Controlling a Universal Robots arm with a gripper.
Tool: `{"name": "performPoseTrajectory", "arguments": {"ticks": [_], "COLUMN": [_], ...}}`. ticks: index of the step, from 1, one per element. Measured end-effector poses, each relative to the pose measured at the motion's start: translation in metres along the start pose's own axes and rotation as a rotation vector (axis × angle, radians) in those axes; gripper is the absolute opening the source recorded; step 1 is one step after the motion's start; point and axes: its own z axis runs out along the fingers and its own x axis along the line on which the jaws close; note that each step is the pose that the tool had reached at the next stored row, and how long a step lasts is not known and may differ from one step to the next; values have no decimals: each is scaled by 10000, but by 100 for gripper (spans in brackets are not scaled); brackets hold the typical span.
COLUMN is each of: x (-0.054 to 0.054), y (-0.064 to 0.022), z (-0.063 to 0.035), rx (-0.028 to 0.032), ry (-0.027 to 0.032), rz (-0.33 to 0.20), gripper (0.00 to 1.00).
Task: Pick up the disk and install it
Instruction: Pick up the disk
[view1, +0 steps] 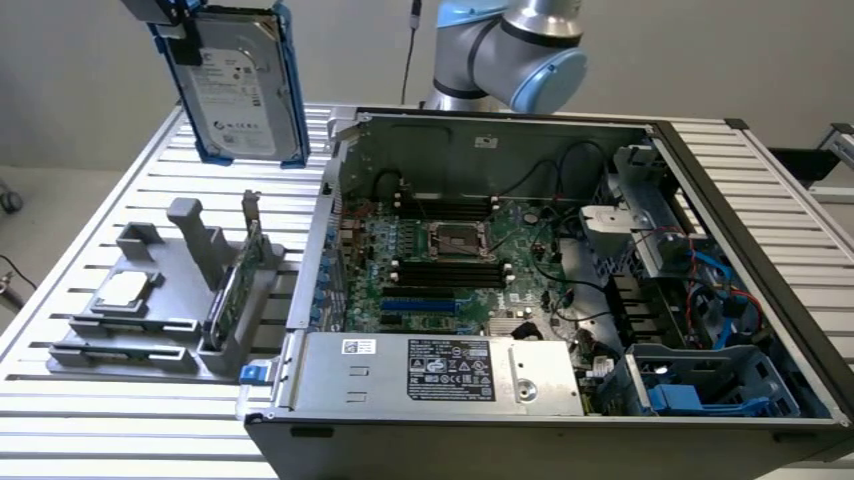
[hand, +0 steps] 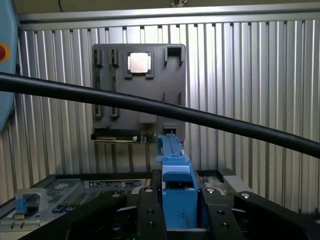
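While end effector (hand: 177, 212) clamps disk (view1: 240, 90), disk upright abv slatted table (view1: 114, 190).

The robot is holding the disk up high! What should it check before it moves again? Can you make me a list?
1. Disk gripped by the tool: ok, its blue carrier sits between the fingers.
2. Disk clear of the grey holder: ok, it hangs in the air, apart from it.
3. Computer case open: ok, the motherboard shows.
4. Bay with blue parts free for the disk: cannot tell.
5. Black cable clear of the disk: cannot tell.
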Motion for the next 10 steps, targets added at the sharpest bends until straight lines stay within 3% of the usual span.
{"name": "performPoseTrajectory", "arguments": {"ticks": [10], "x": [124], "y": [-459], "z": [-158], "rx": [-9], "ry": [-5], "rz": [0], "gripper": [33]}}
